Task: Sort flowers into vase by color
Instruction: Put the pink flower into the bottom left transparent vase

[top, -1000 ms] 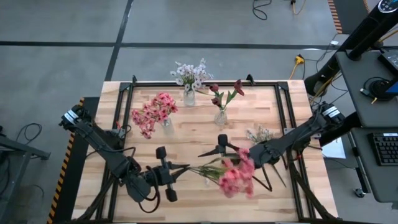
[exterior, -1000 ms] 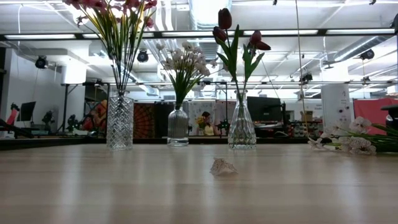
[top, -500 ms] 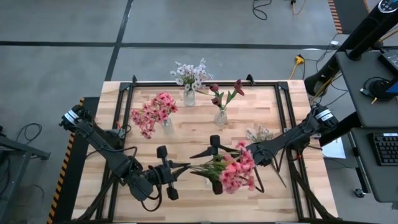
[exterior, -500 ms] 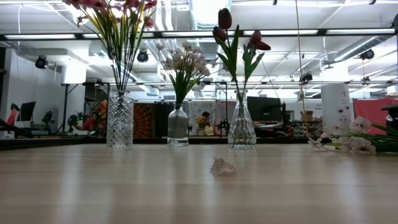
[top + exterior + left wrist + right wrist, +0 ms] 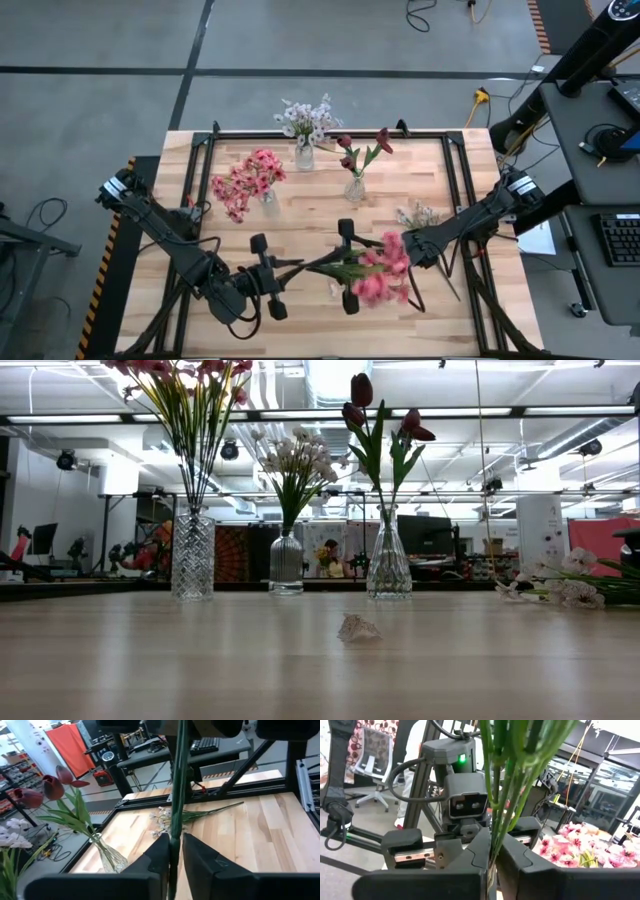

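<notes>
- Our right tool hangs over the near middle of the pale wooden slatted worktop, its two dark fingers pressed narrow around the thin green stalks of a pink-blossomed artificial bunch, whose blooms lie toward the right arm's side.
- From the right wrist camera, we see those green stalks run up between the finger pads, with the left arm's camera head just behind them.
- Our left tool sits at the near left of the worktop, facing the right one; its fingers are drawn close on a single green stalk of the same bunch.
- So both tools grip the pink bunch at once, the stalks bridging the space between them above the wood.
- Farther back we find three clear glass vases: a cut-glass one with pink blossom clusters on the left, a ribbed one with small white-lilac blossoms behind the middle, and a bulbous one with dark red tulip-like blooms just to its right.
- A loose white-lilac sprig lies flat on the worktop right of the tulip vase, apart from every vase.
- In the low view, a small pale scrap rests on the wood in front of the vases.
</notes>
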